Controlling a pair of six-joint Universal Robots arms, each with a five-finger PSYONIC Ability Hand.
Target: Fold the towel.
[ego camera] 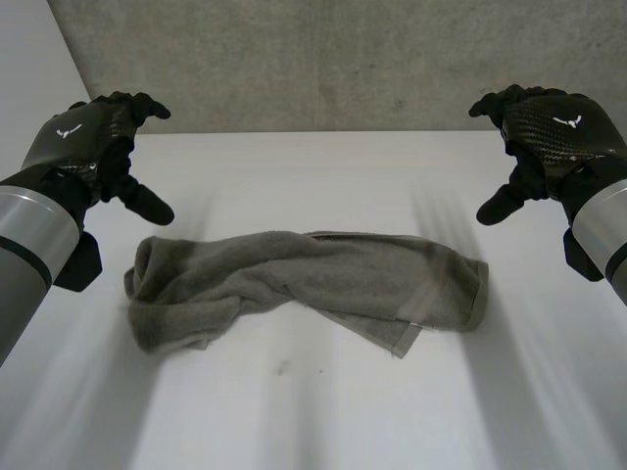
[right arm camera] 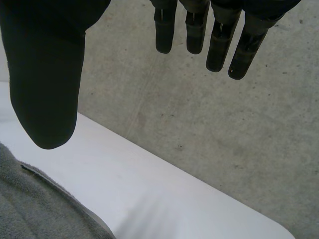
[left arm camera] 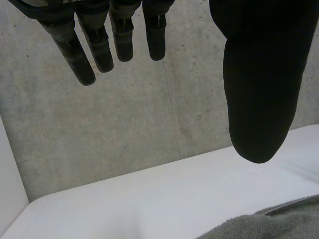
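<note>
Left hand [ego camera: 83, 147] raised over the table [ego camera: 313, 421] at left, fingers straight, thumb apart, holding nothing | towel [ego camera: 304, 284] — grey, rumpled in a long heap across the middle, left end bunched, right end flatter, between the hands, touched by neither | right hand [ego camera: 554, 137] raised at right — fingers straight, thumb apart, empty

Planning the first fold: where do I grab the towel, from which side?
Probably its two ends, from above: left hand on the bunched end, right hand on the hemmed end. The towel lies stretched sideways, one end near each open hand.
</note>
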